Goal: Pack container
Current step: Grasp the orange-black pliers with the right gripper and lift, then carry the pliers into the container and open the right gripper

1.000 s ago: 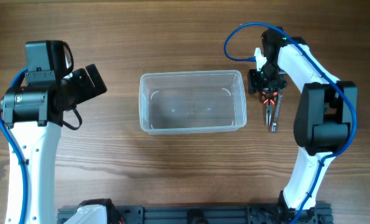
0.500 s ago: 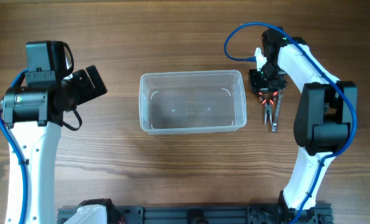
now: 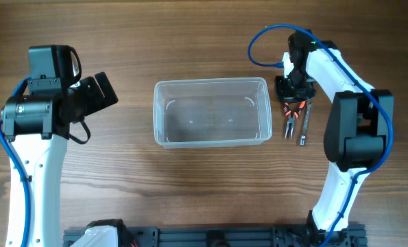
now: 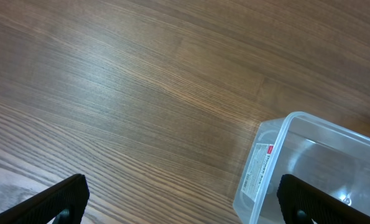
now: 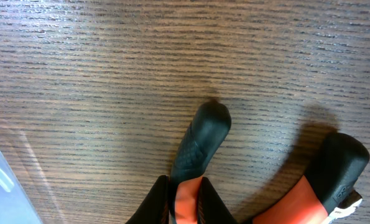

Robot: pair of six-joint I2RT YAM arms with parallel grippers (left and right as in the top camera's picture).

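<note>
The container (image 3: 210,81) is set at the middle of the wooden table (image 3: 190,192), between the two arms. The left gripper (image 4: 183,202) is held spread wide, with only bare wood between its fingers, near the container's left end. The right gripper (image 5: 186,200) is held low, just to the right of the container. Its fingers seem to be pinched on one black-and-orange handle of the pliers (image 5: 202,134). The other handle is splayed apart beside it.
</note>
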